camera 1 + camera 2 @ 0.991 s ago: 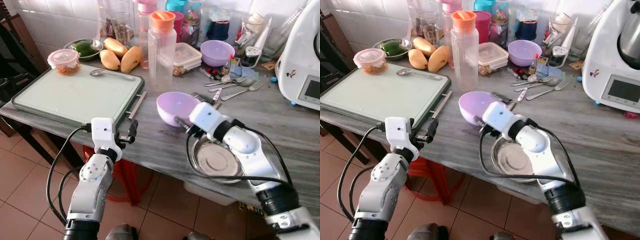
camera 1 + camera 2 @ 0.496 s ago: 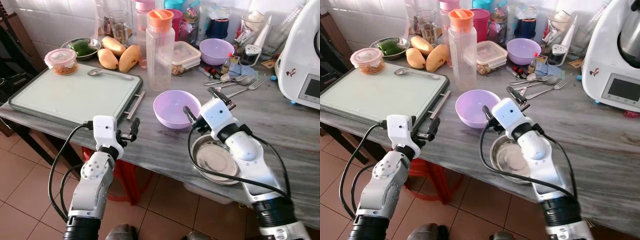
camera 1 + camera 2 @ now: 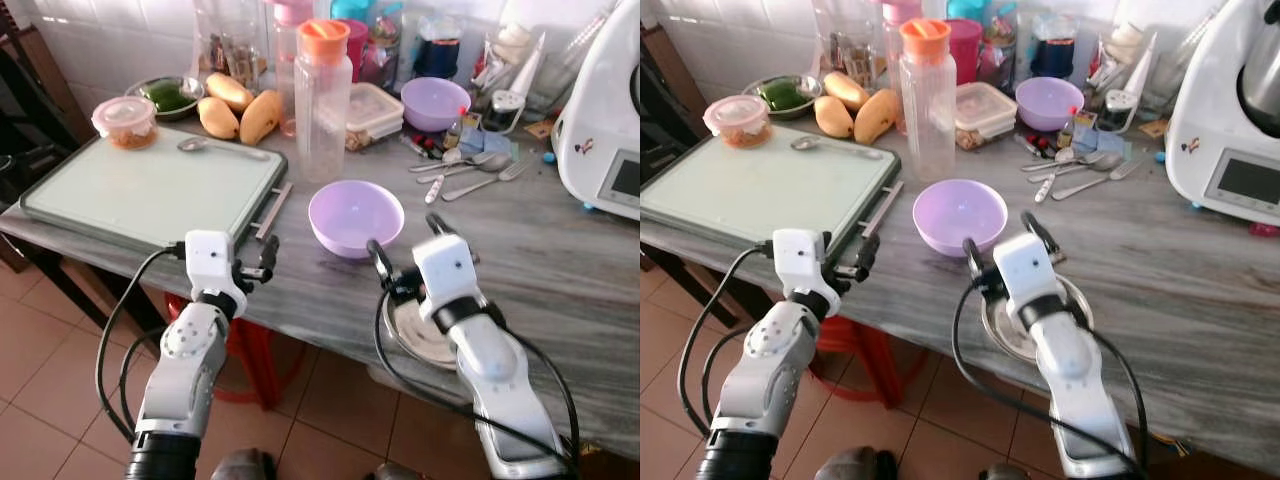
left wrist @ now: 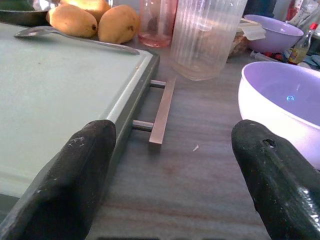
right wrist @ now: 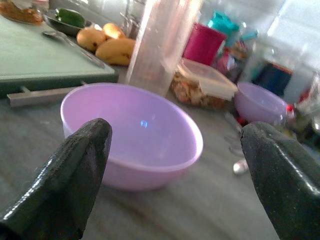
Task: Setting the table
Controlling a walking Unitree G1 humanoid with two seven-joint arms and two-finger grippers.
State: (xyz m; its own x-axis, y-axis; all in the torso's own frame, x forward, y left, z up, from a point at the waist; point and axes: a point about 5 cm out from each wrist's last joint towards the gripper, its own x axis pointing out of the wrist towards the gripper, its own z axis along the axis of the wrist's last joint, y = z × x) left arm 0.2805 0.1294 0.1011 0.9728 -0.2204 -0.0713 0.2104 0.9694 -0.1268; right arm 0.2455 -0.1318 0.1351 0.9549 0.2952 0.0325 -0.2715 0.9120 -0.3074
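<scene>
A lilac bowl [image 3: 356, 213] stands upright on the grey marble table [image 3: 560, 240], just right of the green tray [image 3: 140, 190]. My right gripper [image 3: 408, 246] hangs open just in front of the bowl, apart from it, nothing between its fingers. The right wrist view has the bowl [image 5: 131, 129] ahead between the two black fingers [image 5: 67, 175]. A steel plate [image 3: 411, 337] lies under my right forearm at the table's front edge. My left gripper [image 3: 263, 261] is open by the tray's front right corner, holding nothing. A spoon [image 3: 214, 147] lies on the tray.
A tall bottle with an orange cap [image 3: 323, 95] stands behind the bowl. Further back are mangoes [image 3: 242, 112], a food tub [image 3: 126, 121], a second lilac bowl [image 3: 434, 103] and loose forks and spoons [image 3: 468, 170]. A white appliance [image 3: 603, 125] fills the right.
My right gripper has let go of the lilac bowl and drawn back toward the table's front edge. The bowl, tilted before, now sits flat. The left arm has stayed put.
</scene>
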